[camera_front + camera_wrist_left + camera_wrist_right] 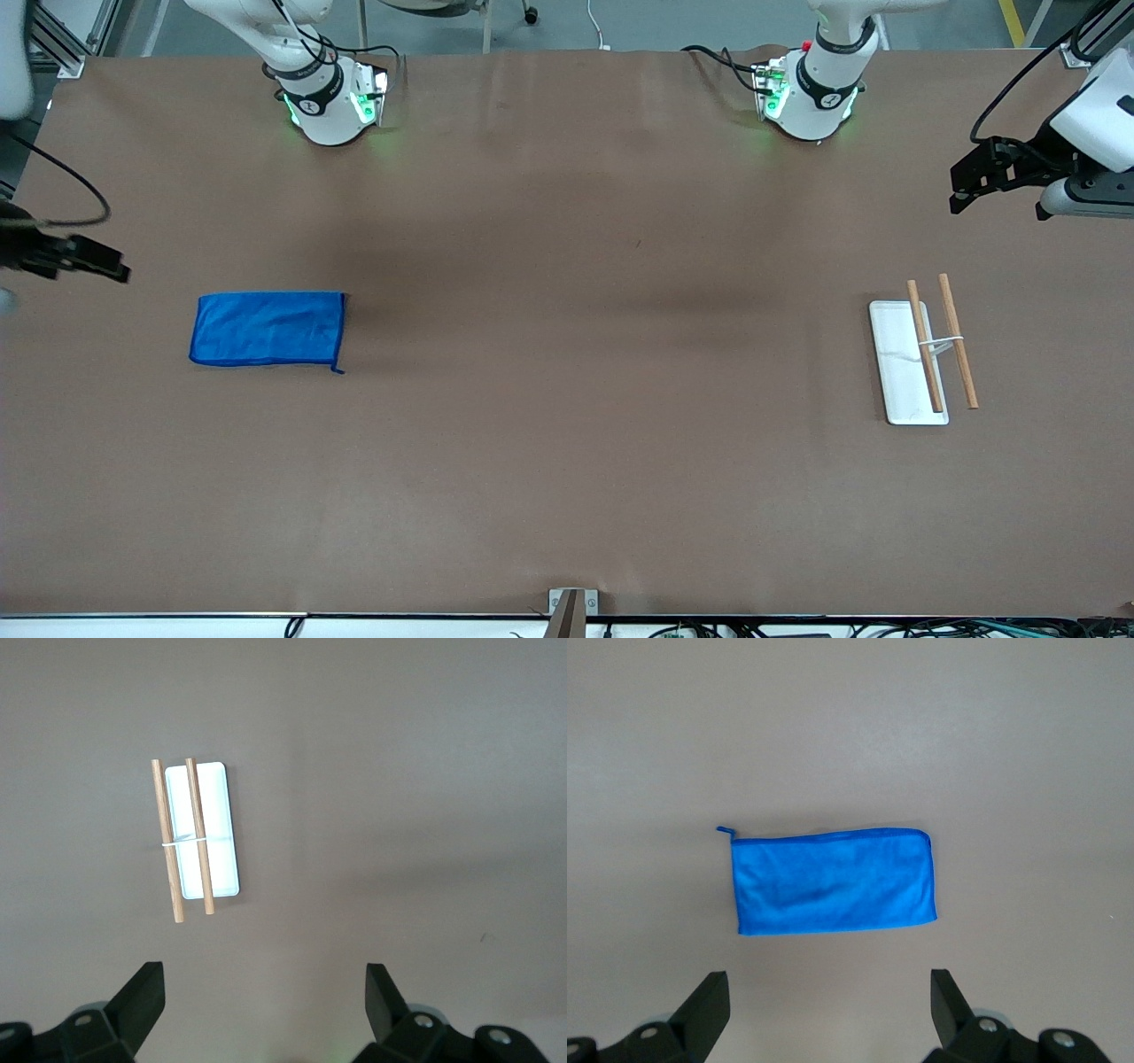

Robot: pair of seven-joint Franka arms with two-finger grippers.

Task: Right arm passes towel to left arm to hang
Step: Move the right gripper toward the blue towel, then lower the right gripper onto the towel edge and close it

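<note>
Worktop [567,443]: brown matte covering, flat, faint creases running across it.

Rack [921,354]: white rectangular base plate [899,363] with two parallel wooden rods [959,341] carried above it on a thin white wire frame. One rod runs over the plate, the other overhangs its edge. It stands toward the left arm's end of the worktop, long axis running roughly 12 to 6 o'clock in the front view.

Small metal bracket [571,602]: at the worktop's 6 o'clock edge.
</note>
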